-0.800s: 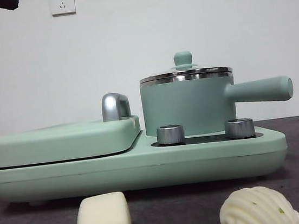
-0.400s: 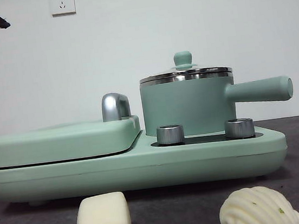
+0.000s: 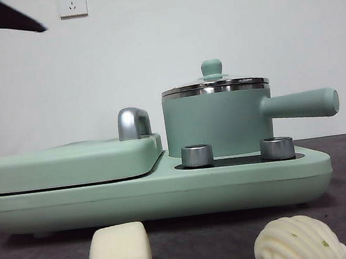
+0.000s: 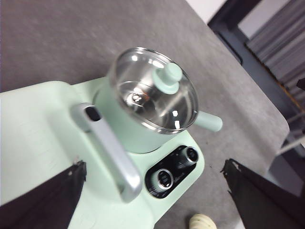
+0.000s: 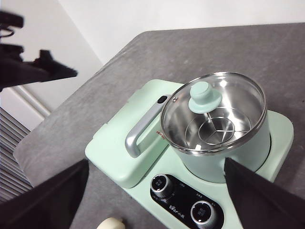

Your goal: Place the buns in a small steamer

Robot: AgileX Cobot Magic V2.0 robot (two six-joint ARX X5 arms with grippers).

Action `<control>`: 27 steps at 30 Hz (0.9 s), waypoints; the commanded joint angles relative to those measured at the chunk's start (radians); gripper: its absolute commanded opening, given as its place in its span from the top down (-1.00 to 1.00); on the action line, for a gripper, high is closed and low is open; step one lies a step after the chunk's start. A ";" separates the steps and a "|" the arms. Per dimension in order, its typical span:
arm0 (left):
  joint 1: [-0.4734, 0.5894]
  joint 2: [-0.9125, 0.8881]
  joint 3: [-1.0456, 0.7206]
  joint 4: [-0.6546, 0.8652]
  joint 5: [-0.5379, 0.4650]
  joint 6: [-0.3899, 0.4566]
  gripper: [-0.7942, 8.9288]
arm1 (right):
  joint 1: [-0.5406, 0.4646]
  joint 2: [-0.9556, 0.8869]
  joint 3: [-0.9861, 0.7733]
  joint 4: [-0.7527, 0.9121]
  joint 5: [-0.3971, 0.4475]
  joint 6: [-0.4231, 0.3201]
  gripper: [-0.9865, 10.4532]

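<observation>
The smooth bun (image 3: 119, 256) and the ridged, green-flecked bun (image 3: 298, 240) lie on the table in front of the appliance. The small steamer (image 3: 216, 121) stands on the appliance's right side with its glass lid (image 3: 211, 68) on. My left gripper (image 4: 155, 167) is open and empty, high up to the left of the steamer (image 4: 152, 100), and the ridged bun (image 4: 202, 222) shows at its picture's edge. My right gripper (image 5: 156, 164) is open and empty, high above the steamer (image 5: 214, 119). A bun (image 5: 112, 223) shows near the knobs. A black arm tip (image 3: 1, 18) shows in the front view's top left corner.
The flat mint-green griddle (image 3: 70, 164) with its chrome handle (image 3: 133, 123) takes the appliance's left side. Two steel knobs (image 3: 197, 155) sit at the front below the steamer. The steamer's long handle (image 3: 299, 104) sticks out to the right. The other arm (image 5: 38, 69) shows in the right wrist view.
The black arm tip at the front view's top left has come further into the picture. A small dark tip seen at the top right half a second ago is gone. Buns and steamer have not moved.
</observation>
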 commanded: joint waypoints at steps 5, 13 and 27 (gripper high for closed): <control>-0.127 0.263 0.321 -0.149 -0.115 0.069 -0.13 | 0.002 -0.027 0.028 -0.049 -0.004 0.002 0.03; -0.263 0.559 0.710 -0.327 -0.255 0.110 -0.13 | 0.002 -0.085 0.028 -0.068 -0.003 0.001 0.03; -0.439 0.902 1.106 -0.488 -0.449 0.174 0.06 | 0.002 -0.103 0.028 -0.090 -0.003 0.002 0.03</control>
